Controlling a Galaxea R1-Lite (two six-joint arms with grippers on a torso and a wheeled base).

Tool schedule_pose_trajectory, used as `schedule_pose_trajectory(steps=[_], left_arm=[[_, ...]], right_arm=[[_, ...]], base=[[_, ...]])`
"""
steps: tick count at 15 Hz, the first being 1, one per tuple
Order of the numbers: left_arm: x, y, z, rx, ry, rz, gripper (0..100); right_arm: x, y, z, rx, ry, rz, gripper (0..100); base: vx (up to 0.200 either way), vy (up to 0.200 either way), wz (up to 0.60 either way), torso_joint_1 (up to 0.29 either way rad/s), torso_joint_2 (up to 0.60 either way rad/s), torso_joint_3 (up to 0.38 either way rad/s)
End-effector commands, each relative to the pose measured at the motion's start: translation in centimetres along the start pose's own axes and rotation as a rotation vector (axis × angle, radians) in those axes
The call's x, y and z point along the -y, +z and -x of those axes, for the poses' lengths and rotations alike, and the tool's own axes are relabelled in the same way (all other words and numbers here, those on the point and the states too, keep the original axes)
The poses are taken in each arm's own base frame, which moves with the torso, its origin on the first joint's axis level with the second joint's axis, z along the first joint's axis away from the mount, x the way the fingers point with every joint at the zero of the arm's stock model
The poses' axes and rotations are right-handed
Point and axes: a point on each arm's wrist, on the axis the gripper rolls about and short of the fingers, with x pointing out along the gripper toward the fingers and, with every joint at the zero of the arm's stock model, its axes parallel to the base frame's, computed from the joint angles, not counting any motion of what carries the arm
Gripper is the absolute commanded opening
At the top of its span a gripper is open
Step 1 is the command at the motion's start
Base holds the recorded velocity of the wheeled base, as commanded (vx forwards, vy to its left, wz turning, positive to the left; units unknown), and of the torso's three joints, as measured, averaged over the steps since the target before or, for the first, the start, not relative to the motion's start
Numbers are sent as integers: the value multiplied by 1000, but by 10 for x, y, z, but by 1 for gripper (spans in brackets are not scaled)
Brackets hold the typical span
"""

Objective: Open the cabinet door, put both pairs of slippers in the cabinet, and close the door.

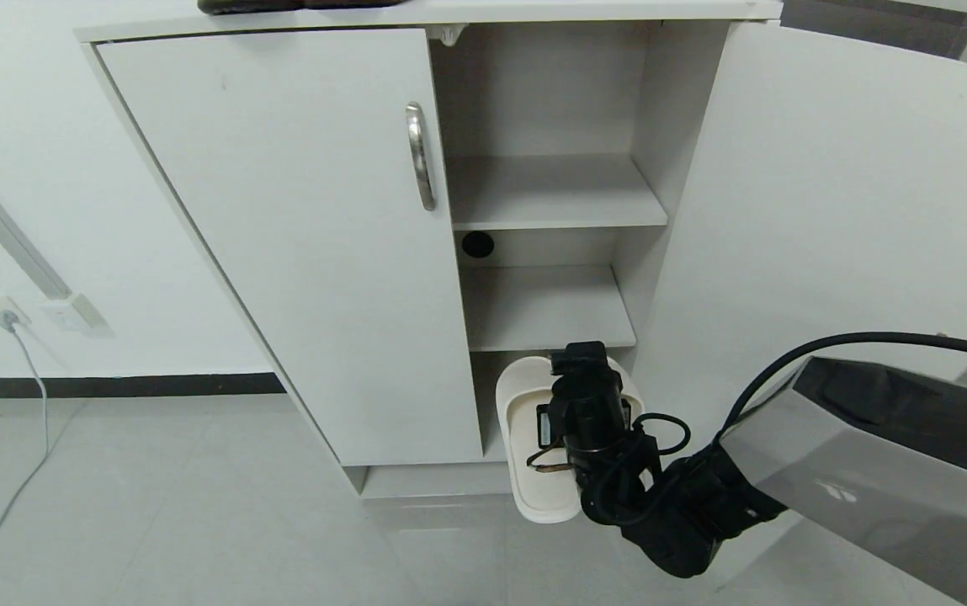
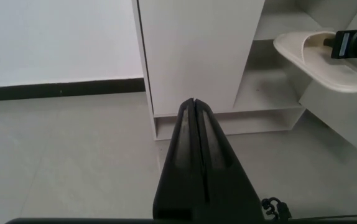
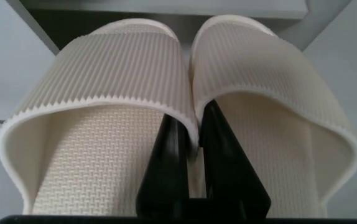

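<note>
Slippers (image 3: 122,87) were clamped by right gripper (image 3: 194,146) at inner straps; probably best to push them level & deep into cabinet (image 1: 281,252) bottom. Left gripper (image 2: 194,143): fingers together, empty.

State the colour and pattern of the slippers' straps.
The soft slippers are cream-white, straps finely ribbed; best in right wrist view.

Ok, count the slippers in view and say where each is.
2. One slipper and the other are side by side, clamped by the right tool at the cabinet's bottom opening. More may be hidden.
</note>
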Motion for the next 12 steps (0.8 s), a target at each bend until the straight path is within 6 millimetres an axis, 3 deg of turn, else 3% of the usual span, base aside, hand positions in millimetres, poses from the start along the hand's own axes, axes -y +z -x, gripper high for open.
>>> schedule_pose_trajectory(steps=[1,5,8,12], left_arm=[[0,0,0,-1,0,1,0],[0,0,0,0,0,1,0],[0,0,0,0,1,2,0],[0,0,0,-1,1,1,0]], right_arm=[[0,-1,0,0,-3,1,0],[1,1,10,51,14,24,0],[1,5,10,192,23,31,0],[4,-1,7,207,11,60,0]], base=[[0,0,0,2,7,-193],[0,0,0,5,6,-161],[0,0,0,0,0,0],[0,0,0,0,0,0]])
